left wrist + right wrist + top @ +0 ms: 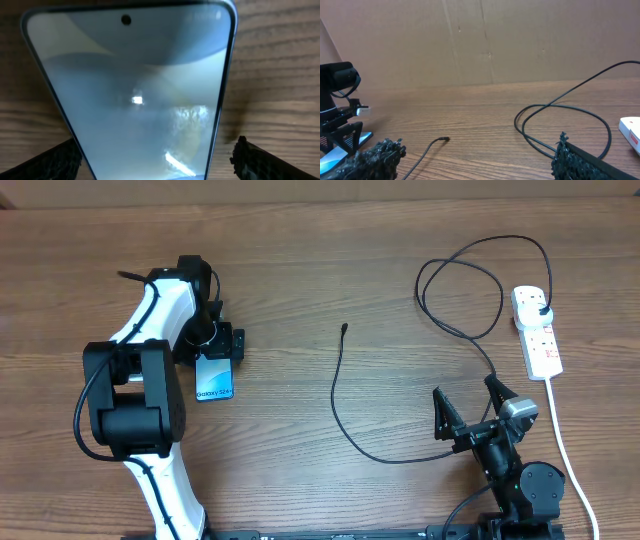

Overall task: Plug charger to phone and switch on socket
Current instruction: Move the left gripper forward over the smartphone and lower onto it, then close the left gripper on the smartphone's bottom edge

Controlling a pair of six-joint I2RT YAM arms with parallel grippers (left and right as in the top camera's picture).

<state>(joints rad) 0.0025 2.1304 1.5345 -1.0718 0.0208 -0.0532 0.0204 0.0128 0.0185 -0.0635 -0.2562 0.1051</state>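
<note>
The left gripper (218,348) hangs wide open over the phone (215,377), a finger on either side, gripping nothing; closing to steady it looks next. The charger (335,395) tip lies loose, ahead-left of the right gripper (468,408), which is equally wide and empty. Cable loops crowd the socket (537,330) ahead-right.

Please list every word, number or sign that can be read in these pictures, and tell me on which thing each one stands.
"Galaxy S24+": on the light-blue screen of the phone, seen from overhead, small and level.
Red marks on the socket: too small to read.
Left wrist view: the phone's screen shows only glare, no text.
Right wrist view: no text to read.
</note>
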